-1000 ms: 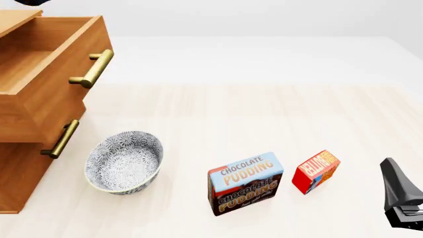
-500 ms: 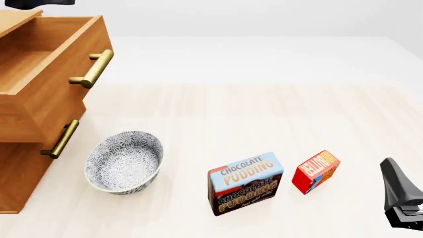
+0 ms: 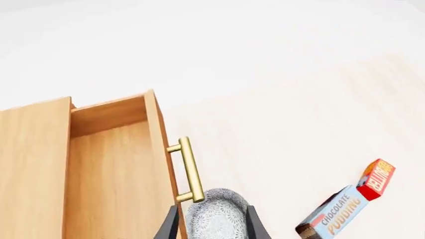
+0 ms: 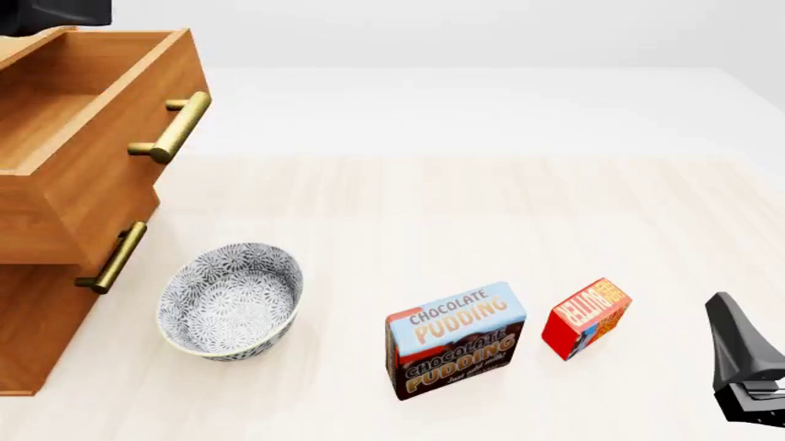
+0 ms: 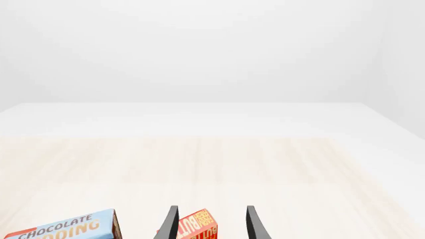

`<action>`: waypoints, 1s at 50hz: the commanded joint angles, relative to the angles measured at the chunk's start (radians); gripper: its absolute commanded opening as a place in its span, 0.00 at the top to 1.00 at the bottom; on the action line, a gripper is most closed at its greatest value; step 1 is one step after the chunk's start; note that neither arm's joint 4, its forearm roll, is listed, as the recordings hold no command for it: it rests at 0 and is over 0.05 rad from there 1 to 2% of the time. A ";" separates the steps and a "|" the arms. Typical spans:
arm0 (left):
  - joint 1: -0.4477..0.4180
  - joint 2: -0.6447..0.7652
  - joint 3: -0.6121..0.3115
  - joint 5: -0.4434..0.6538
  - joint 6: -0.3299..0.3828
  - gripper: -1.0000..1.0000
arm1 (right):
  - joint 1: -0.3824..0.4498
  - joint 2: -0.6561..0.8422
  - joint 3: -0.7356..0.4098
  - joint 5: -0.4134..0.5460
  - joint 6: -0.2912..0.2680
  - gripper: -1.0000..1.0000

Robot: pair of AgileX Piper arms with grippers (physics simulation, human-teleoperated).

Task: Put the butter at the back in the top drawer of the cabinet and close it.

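The butter is standing on the table at the near right, just right of the chocolate pudding box and apart from it, so it is not yet picked up. The right gripper is hanging with its fingers spread apart and nothing between them; in the right wrist view the butter is showing in line with that gap, beyond the tips. In the front view this gripper is sitting at the near right edge, right of the butter, exactly where it was a second ago.

What is changing is on the far left. The dark shape of the left arm is sliding along the top edge of the front view above the cabinet, taking up more of the corner than half a second ago. The left gripper is open and empty, looking down on the top drawer, which is pulled out with its brass handle free, and on the patterned bowl below.

Judging from this, the drawer is standing ready and the left arm is moving in over it, so work at the drawer by the left arm looks like the step now due.
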State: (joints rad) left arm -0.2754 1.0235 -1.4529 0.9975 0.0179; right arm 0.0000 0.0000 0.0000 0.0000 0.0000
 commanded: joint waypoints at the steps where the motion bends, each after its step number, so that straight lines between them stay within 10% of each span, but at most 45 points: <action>1: 0.010 -0.004 0.043 -0.017 -0.028 0.00 | 0.000 0.000 0.000 0.000 0.000 0.00; 50: 0.060 -0.028 0.175 -0.071 -0.076 0.00 | 0.000 0.000 0.000 0.000 0.000 0.00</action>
State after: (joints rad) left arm -0.2299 1.0007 -1.3057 0.9434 -0.0563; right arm 0.0000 0.0000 0.0000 0.0000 0.0000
